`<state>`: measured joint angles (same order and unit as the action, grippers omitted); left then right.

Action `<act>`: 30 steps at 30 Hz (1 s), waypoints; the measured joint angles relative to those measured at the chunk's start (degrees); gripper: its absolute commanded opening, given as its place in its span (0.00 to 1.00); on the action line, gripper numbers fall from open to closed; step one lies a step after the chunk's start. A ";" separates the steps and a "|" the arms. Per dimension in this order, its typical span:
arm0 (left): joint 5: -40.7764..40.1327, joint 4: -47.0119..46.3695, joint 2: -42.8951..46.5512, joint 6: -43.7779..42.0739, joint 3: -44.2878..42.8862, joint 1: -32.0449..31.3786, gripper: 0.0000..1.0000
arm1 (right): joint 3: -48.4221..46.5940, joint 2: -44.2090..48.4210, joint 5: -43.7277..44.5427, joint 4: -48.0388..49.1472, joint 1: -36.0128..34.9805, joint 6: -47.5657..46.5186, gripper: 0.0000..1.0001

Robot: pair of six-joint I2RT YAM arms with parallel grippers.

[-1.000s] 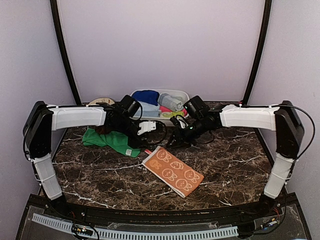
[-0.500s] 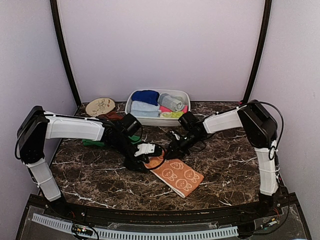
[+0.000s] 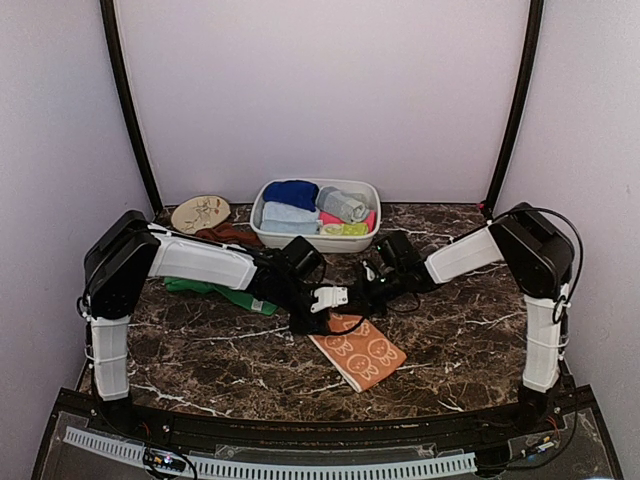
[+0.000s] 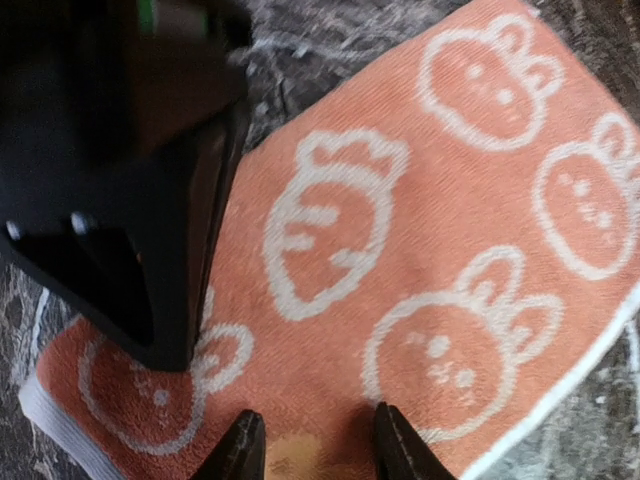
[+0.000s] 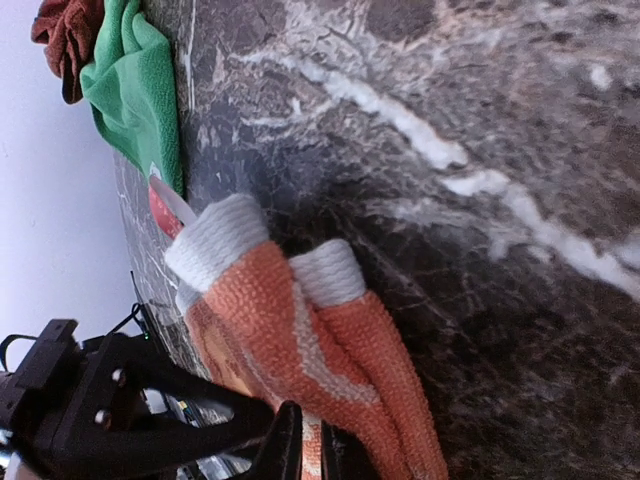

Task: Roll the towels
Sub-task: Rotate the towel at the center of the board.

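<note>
Towel (image 3: 362,352) corner pinched in my right end effector (image 5: 310,442), left end effector (image 4: 318,447) narrow but unclosed astride the edge, I should grip level and roll evenly.

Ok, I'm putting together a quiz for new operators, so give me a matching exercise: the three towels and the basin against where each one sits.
1 orange towel
2 green towel
3 rust-brown towel
4 white basin

A far edge, middle
B far left, beside the round plate
C table centre
D left side, nearer than the brown one

Pairs: 1-C, 2-D, 3-B, 4-A
</note>
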<state>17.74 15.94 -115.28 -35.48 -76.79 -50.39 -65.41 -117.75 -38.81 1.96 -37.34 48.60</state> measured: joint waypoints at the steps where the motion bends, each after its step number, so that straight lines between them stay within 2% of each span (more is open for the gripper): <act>1: -1.55 -0.72 -0.85 0.55 0.15 0.15 0.38 | 1.14 0.48 0.39 1.57 0.15 1.38 0.13; 9: -4.11 -5.79 -1.49 2.19 1.62 3.19 0.40 | 9.29 6.32 3.69 7.74 0.55 4.17 0.26; 19: -4.74 -7.50 -1.51 -1.44 1.29 4.59 0.48 | 24.48 16.26 3.98 13.51 -1.55 6.97 0.26; 30: -4.04 -3.61 -0.33 -2.23 -3.87 5.62 0.52 | 27.21 24.50 3.91 9.75 -4.04 6.40 0.25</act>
<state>13.69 12.34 -115.61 -37.71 -80.66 -44.77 -38.20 -93.25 -34.89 11.70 -41.39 55.00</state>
